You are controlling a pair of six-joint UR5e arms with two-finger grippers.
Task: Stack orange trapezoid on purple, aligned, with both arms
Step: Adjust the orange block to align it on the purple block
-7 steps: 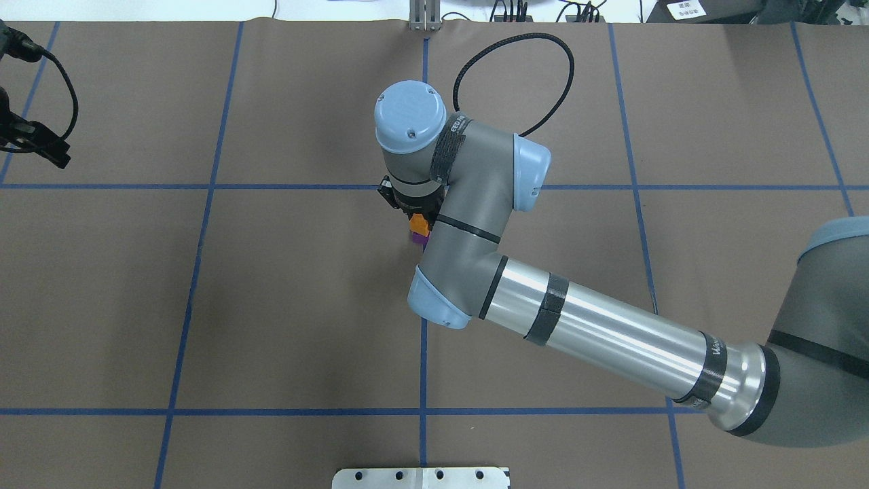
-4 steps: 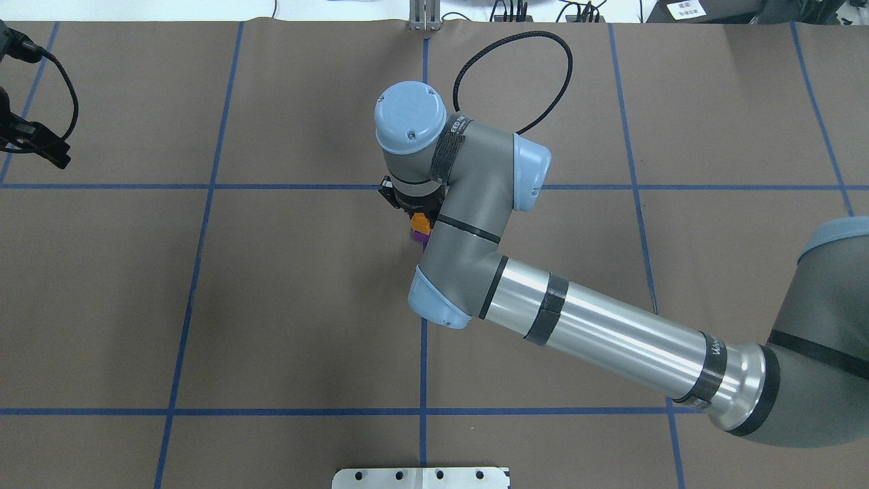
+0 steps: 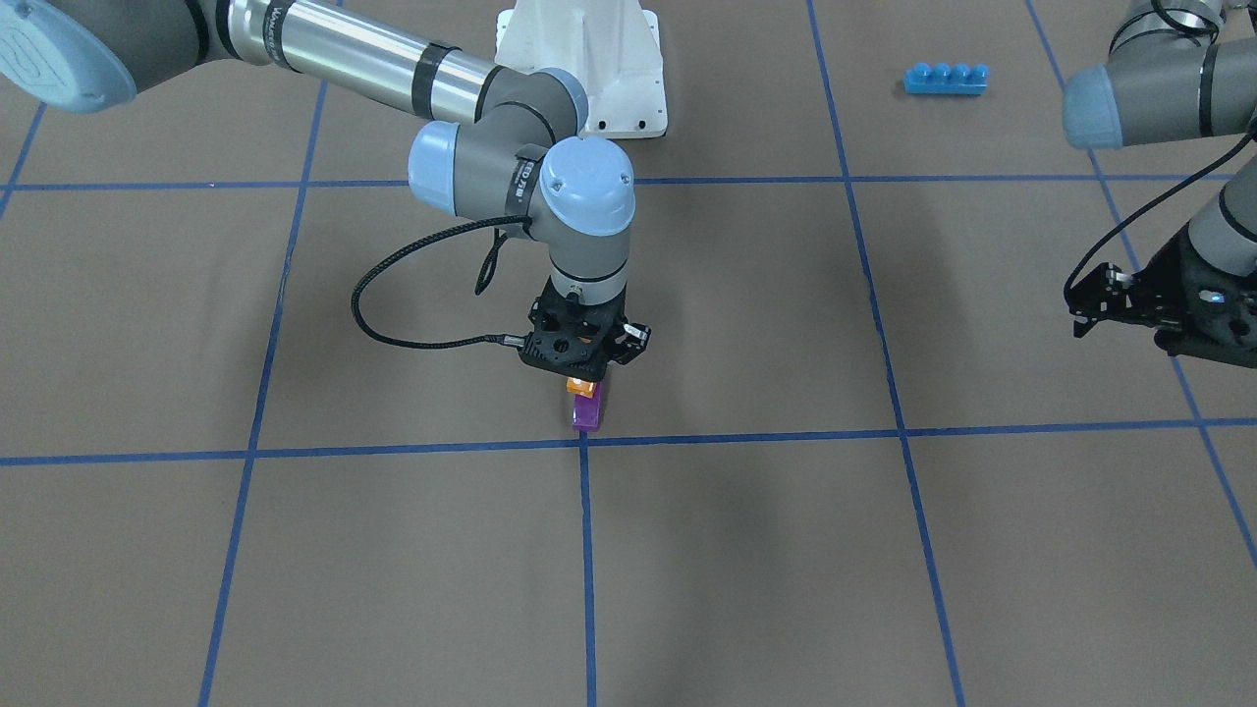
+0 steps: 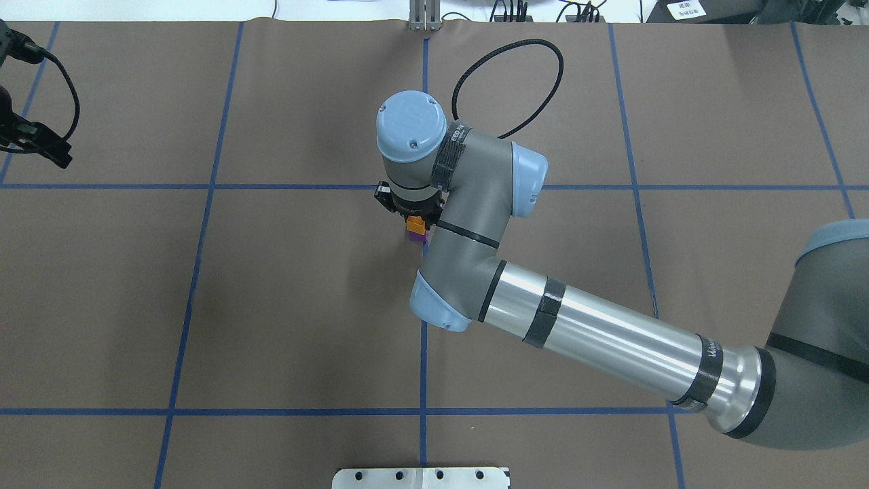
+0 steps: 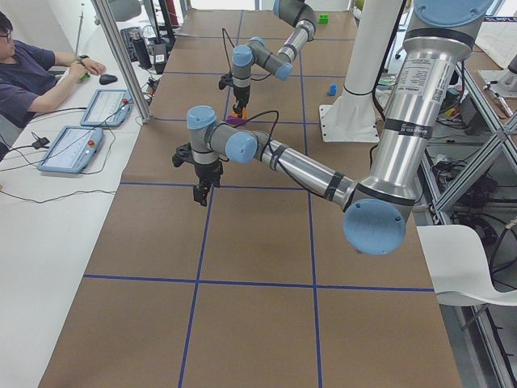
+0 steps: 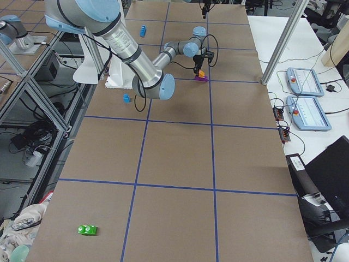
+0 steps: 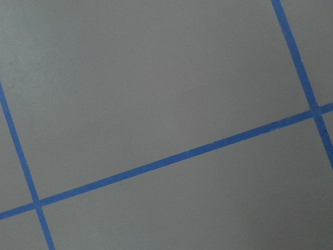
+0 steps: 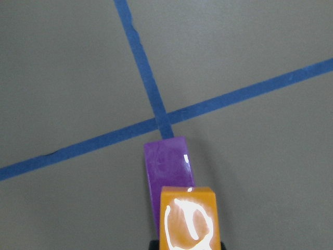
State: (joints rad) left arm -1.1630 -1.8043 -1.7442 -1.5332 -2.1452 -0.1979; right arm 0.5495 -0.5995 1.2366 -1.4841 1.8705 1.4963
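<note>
My right gripper (image 3: pixel 586 378) points straight down and is shut on the orange trapezoid (image 3: pixel 580 386). The block also shows in the overhead view (image 4: pixel 415 223) and at the bottom of the right wrist view (image 8: pixel 188 221). The purple block (image 3: pixel 587 412) lies on the brown table directly beneath it, beside a crossing of blue tape lines, and shows in the overhead view (image 4: pixel 416 236) and the right wrist view (image 8: pixel 167 166). I cannot tell whether the two blocks touch. My left gripper (image 3: pixel 1090 304) hovers far off at the table's side, open and empty.
A long blue four-stud brick (image 3: pixel 945 78) lies near the white robot base (image 3: pixel 581 69). A small blue block (image 6: pixel 126 98) and a green block (image 6: pixel 87 230) lie elsewhere on the table. An operator (image 5: pixel 32 73) sits at the side desk.
My right wrist has stayed almost in place with the orange block still in its grip, and its cable loop has moved. The left gripper has barely moved.
</note>
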